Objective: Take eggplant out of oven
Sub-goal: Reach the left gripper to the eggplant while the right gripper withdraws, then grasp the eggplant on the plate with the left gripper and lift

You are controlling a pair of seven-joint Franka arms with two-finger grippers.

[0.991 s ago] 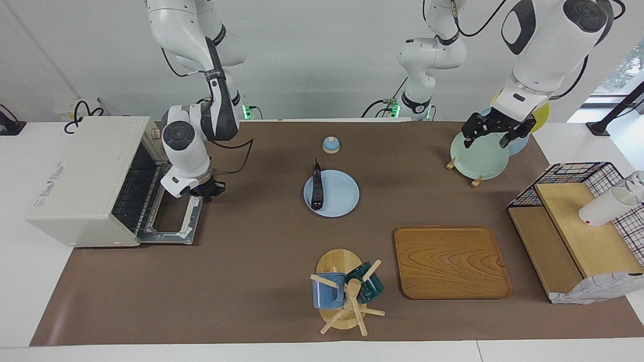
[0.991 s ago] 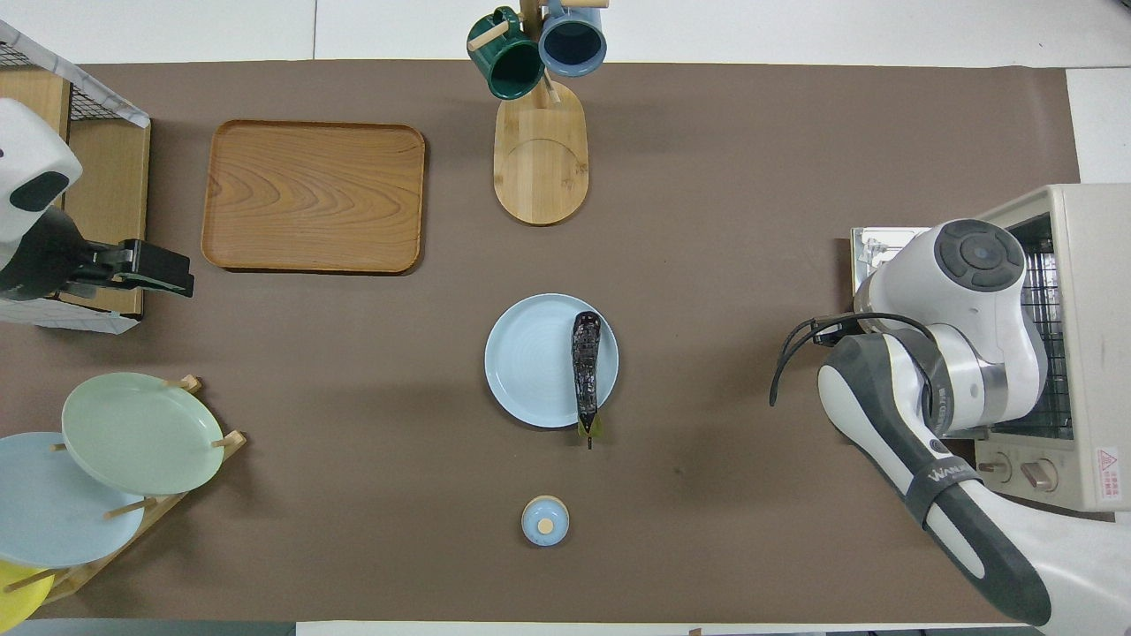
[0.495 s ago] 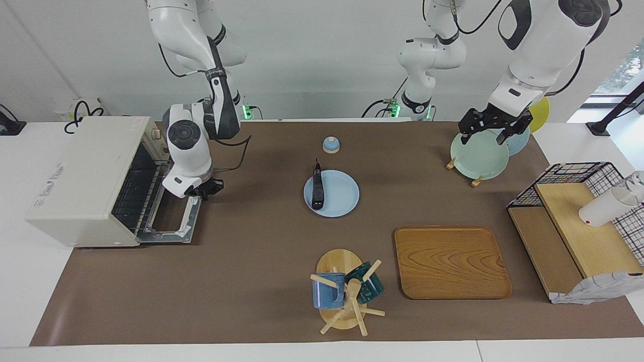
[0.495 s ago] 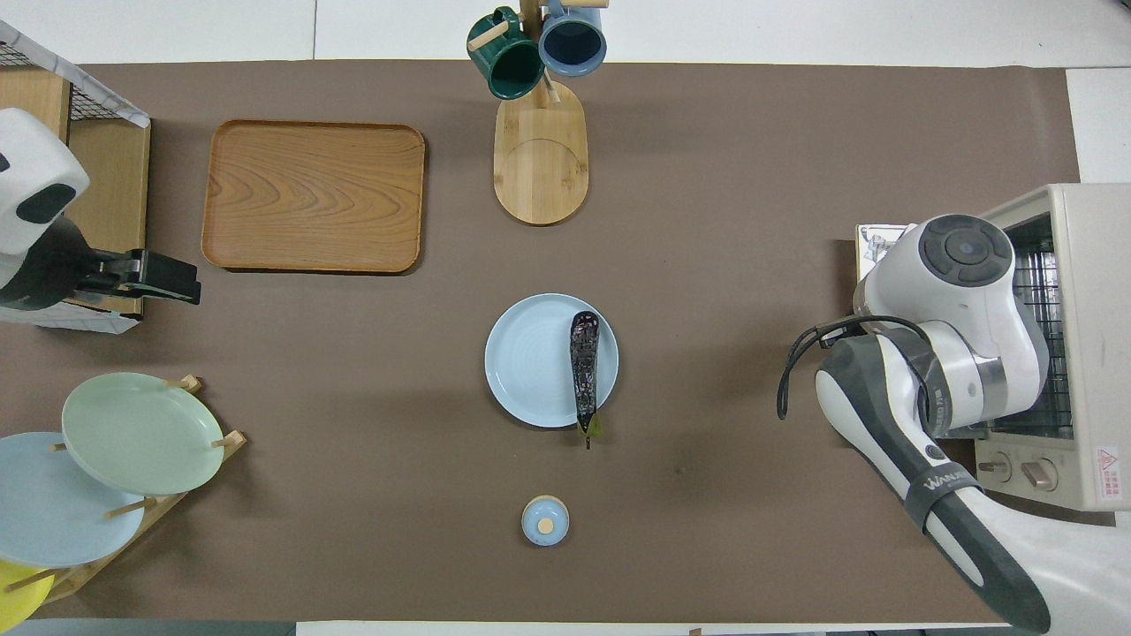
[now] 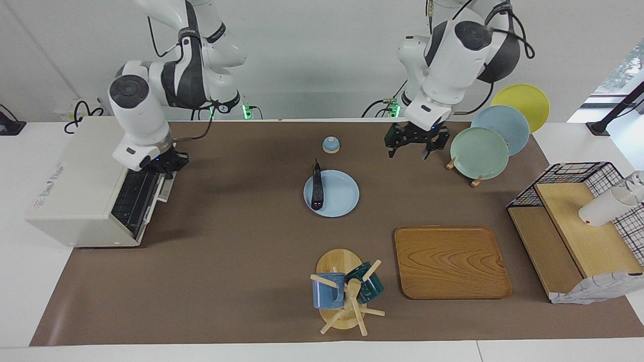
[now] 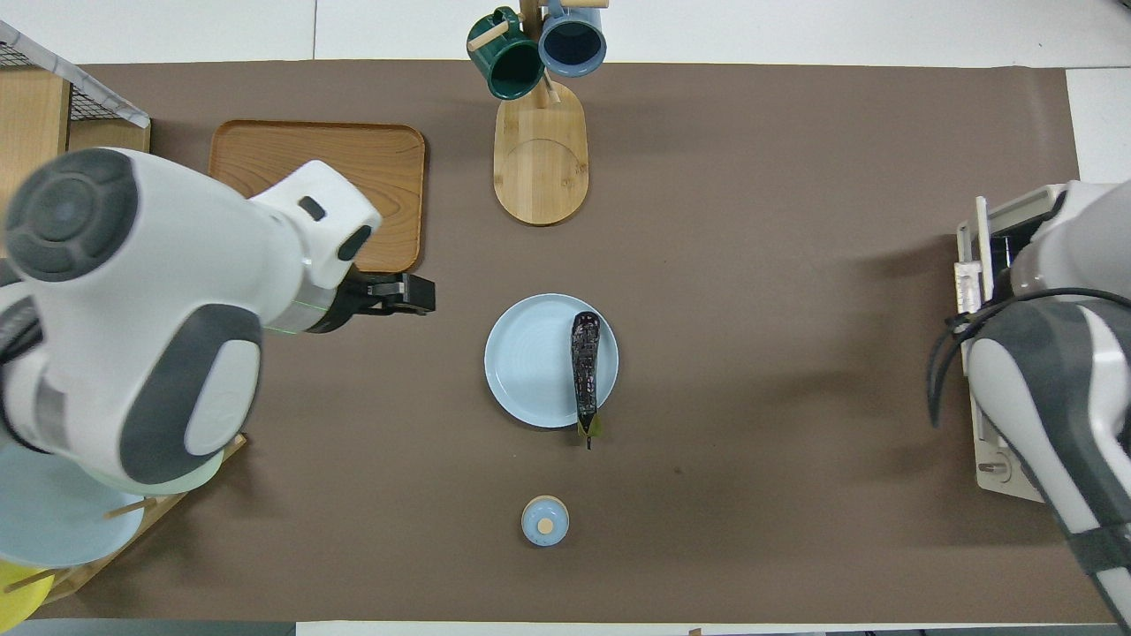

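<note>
On the light blue plate (image 5: 338,197) in the middle of the surface lies the eggplant (image 5: 317,189), long and dark, with its green tip poking over the rim toward the robots. You can see it is already out of the oven (image 5: 75,182), so the main job looks done.

Now look at what has just changed. A second ago the oven door lay flat and open, and the right gripper (image 5: 168,162) was low beside its outer edge. Now the door is swung up almost shut, and the right gripper sits at its top edge with its jaws closed tight. I think you are just tidying up by pushing the door shut.

Your left gripper (image 5: 415,140) has moved too. It was near the wooden shelves and now hangs over the bare surface to the left of the eggplant's plate. Its jaws are wide open and hold nothing.

Farther from the robots than the eggplant's plate stand a mug tree (image 5: 343,294) with a blue and a green mug, and a wooden tray (image 5: 450,262). A black wire basket (image 5: 573,176) with wooden shelves sits at the left arm's end. A brown mat (image 5: 241,261) covers the white surface, and a plain white wall (image 5: 312,60) rises by the robots.
</note>
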